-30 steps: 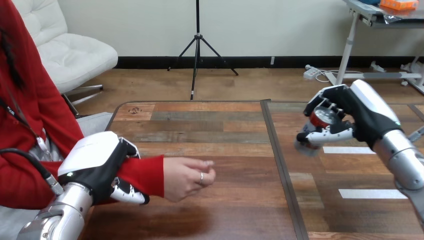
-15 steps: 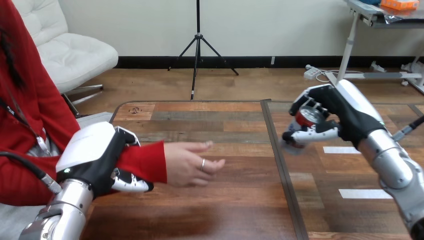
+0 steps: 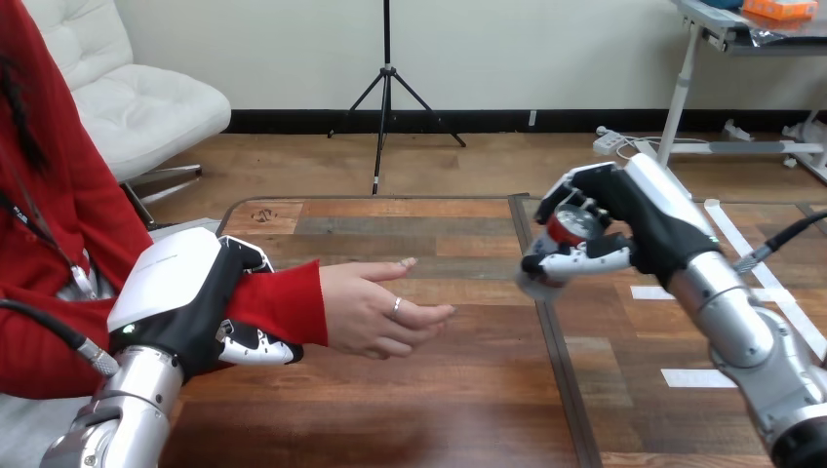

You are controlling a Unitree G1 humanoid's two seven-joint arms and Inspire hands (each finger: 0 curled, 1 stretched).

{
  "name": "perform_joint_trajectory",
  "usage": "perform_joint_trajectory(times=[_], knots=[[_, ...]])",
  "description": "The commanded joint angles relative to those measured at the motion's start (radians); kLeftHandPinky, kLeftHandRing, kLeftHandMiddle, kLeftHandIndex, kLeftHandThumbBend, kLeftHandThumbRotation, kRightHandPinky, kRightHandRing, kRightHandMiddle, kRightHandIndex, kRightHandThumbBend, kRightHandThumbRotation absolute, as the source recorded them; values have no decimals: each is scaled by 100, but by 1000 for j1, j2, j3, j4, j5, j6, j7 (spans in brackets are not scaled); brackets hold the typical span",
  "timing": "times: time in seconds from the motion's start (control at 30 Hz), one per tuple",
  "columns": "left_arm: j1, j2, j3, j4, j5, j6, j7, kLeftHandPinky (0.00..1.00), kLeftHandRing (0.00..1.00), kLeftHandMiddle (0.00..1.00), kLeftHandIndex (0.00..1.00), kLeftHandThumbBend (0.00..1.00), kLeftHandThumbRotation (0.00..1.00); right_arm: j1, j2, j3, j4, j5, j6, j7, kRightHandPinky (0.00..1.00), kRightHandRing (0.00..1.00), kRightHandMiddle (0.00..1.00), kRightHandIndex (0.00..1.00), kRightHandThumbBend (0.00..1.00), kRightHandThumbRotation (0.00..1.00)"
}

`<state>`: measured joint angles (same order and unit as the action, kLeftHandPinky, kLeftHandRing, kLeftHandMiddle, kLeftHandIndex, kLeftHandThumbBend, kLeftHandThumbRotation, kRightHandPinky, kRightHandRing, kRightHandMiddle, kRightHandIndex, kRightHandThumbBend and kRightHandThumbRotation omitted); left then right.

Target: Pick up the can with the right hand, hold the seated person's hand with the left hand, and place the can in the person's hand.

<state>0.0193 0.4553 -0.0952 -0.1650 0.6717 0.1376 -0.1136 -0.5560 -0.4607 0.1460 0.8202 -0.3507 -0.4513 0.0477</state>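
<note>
A red and silver can (image 3: 568, 230) hangs above the table's middle seam, tilted, with my right hand (image 3: 639, 226) shut on it. At the left, my left hand (image 3: 190, 302) is curled round the person's forearm in a red sleeve, fingers over the top and thumb (image 3: 255, 348) underneath. The person's hand (image 3: 380, 306) reaches out flat over the table, fingers spread toward the right. A gap of bare table lies between the can and the person's fingertips.
The wooden table (image 3: 419, 400) has a dark seam (image 3: 546, 322) running front to back. White tape strips (image 3: 694, 377) lie on its right half. The person sits at the left edge.
My right hand has carried the can leftward, closer to the person's hand. The person's hand has uncurled from a loose fist and stretched out. My left hand stays round the forearm.
</note>
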Motion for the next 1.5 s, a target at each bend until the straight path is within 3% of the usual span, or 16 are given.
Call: perform_joint_trajectory(times=[0.0, 0.17, 0.3, 0.73, 1.1, 1.47], knots=[[-103, -40, 35, -173, -37, -47, 51, 23, 30, 35, 36, 72, 0, -115, 33, -11, -91, 15, -10, -15, 35, 38, 44, 49, 64, 0], [-109, -47, 34, -170, -41, -54, 56, 22, 29, 35, 35, 71, 0, -120, 51, -6, -108, 11, 3, -13, 35, 38, 44, 49, 63, 0], [-117, -56, 28, -164, -38, -48, 54, 23, 29, 35, 35, 72, 0, -118, 86, 2, -182, 13, 52, 8, 34, 37, 44, 49, 63, 0], [-132, -72, 25, -157, -51, -39, 34, 24, 30, 35, 36, 73, 0, -115, 141, 11, -284, 14, 102, 36, 33, 36, 43, 48, 63, 0], [-143, -88, 24, -152, -54, -27, 27, 24, 30, 36, 37, 73, 0, -127, 185, 29, -313, -6, 124, 37, 32, 35, 42, 47, 64, 0], [-148, -102, 33, -132, -71, -46, 51, 24, 30, 36, 37, 72, 0, -144, 237, 48, -327, 6, 135, 56, 32, 35, 41, 46, 63, 0]])
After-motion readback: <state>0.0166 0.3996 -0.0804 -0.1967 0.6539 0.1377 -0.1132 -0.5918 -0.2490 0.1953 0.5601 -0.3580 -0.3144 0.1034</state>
